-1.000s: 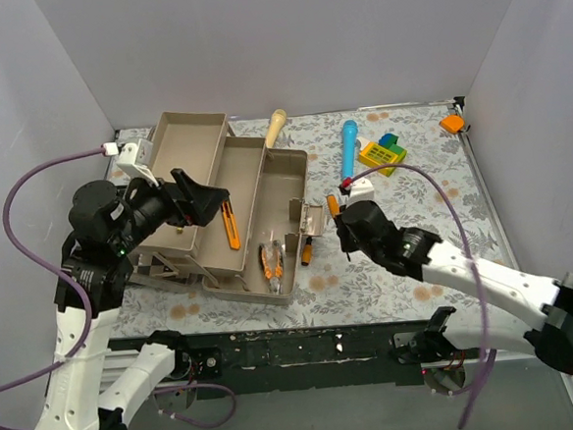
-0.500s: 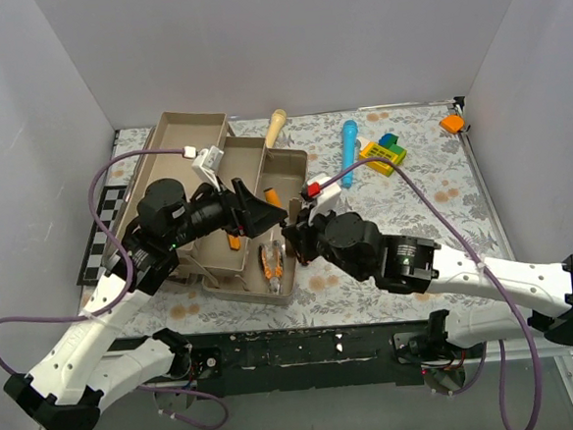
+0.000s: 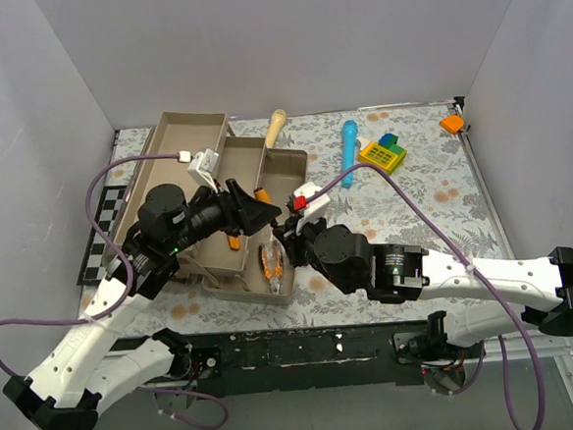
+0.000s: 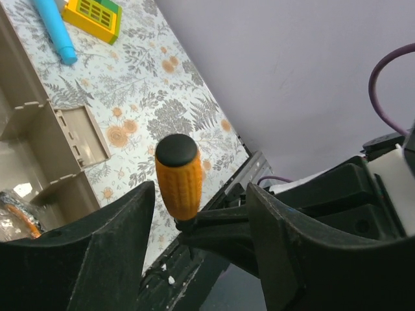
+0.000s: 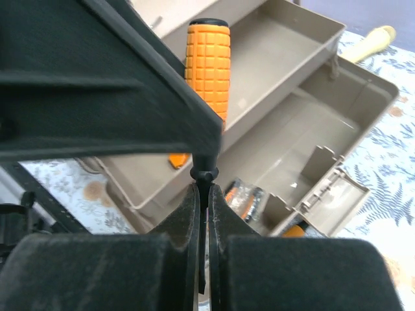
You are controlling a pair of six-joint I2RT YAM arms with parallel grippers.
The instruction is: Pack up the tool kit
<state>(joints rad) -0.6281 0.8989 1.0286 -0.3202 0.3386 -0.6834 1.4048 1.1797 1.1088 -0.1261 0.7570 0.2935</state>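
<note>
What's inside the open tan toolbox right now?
In the tan plastic toolbox, orange-handled pliers lie in the near compartment and an orange utility knife in a tray. Both arms cover the middle, so anything there is hidden.

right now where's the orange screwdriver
The screwdriver is over the toolbox, centre of the top view: right gripper pinches its shaft, handle inside the open left gripper.

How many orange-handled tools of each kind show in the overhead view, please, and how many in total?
Screwdrivers: 1, the held screwdriver.
Utility knives: 1, the tray knife.
Pliers: 1, the pliers.
Total: 3.
</note>
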